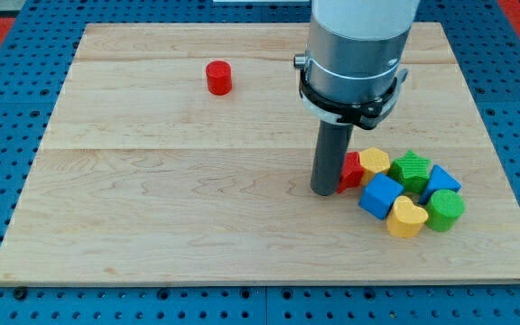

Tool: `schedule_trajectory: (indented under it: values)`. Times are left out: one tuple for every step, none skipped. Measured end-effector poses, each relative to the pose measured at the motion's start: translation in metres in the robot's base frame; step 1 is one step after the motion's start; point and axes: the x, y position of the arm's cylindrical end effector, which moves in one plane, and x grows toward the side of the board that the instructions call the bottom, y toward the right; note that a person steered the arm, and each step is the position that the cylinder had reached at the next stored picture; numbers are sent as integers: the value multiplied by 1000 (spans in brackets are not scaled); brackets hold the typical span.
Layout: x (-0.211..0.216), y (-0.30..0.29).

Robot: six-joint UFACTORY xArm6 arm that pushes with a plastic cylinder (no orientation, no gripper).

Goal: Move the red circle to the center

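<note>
The red circle (218,78) is a small red cylinder standing alone on the wooden board (152,199) at the view's upper left. My tip (324,190) rests on the board right of centre, far to the lower right of the red circle. It touches or nearly touches a red block (352,169) at the left end of a cluster; the rod hides part of that block.
The cluster at the view's right holds a yellow block (375,161), a green star (412,170), a blue cube (382,195), a blue block (441,181), a yellow heart (407,218) and a green cylinder (445,210). Blue pegboard (7,181) surrounds the board.
</note>
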Motion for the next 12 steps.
schedule_trajectory:
  values:
    - [-21,-47]
    - [-58,-92]
    - [-100,-134]
    - [-144,-177]
    - [-187,-208]
    - [-208,-200]
    - [-210,-165]
    - [-210,-144]
    - [-200,-130]
    - [-189,-115]
    - [-177,-102]
    - [-159,-93]
